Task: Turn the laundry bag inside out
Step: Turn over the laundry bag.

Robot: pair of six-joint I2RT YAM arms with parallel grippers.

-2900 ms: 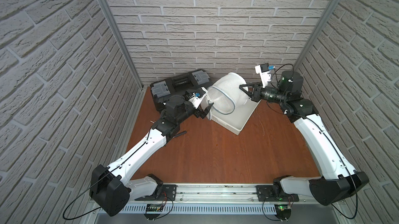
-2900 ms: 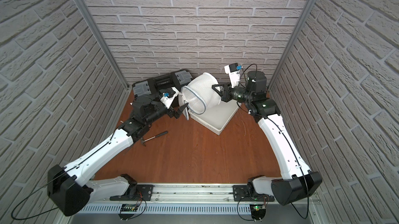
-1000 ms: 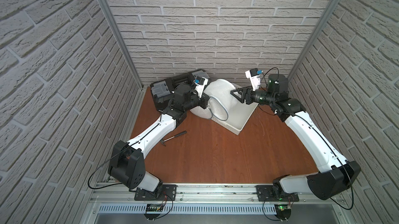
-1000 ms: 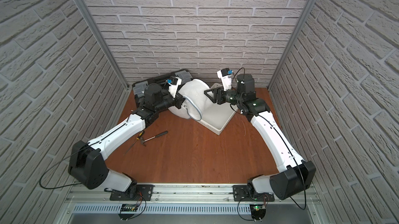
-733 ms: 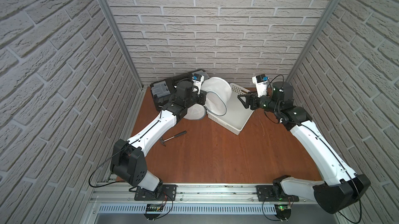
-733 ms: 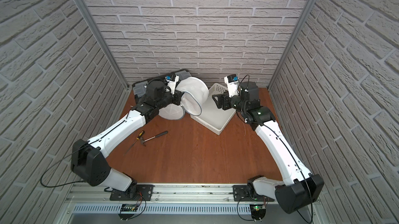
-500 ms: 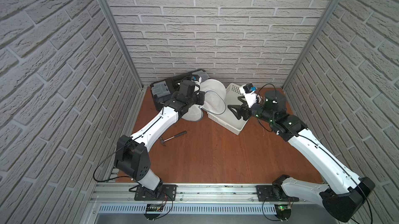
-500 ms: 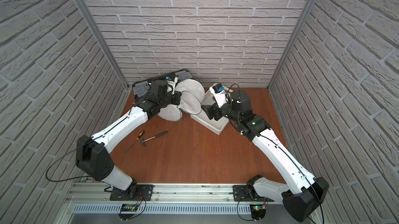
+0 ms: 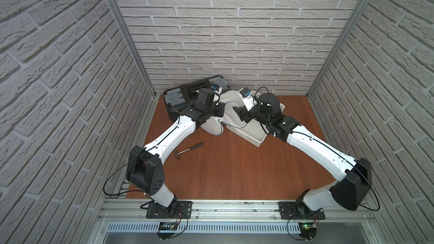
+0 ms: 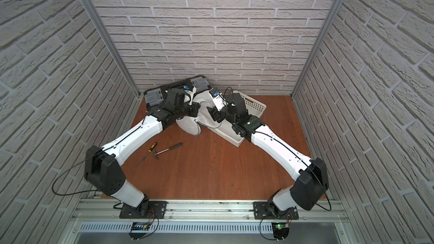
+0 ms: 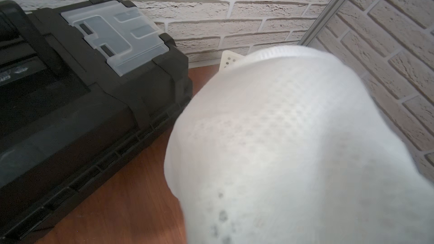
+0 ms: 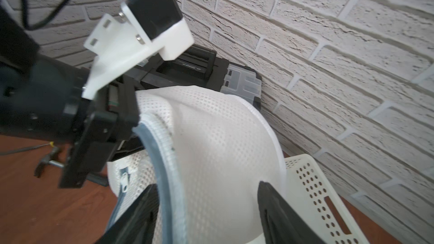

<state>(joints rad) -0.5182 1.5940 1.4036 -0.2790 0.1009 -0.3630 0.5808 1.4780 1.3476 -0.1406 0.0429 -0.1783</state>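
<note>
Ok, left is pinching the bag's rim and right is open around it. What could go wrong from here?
1. The left gripper pinches only a narrow bit of the laundry bag's grey-trimmed rim; a hard pull by the right gripper could slip it free.
2. Its finger beside the perforated basket sits close to the rim and might hook or drag it.
3. The zipper pull hangs near the other finger and could snag.

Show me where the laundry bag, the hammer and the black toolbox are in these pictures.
laundry bag (image 12: pixel 223 141), right wrist view, on its white mesh dome.
hammer (image 9: pixel 188 151), in a top view, middle of its shaft.
black toolbox (image 11: pixel 70 109), left wrist view, on its dark lid.
</note>
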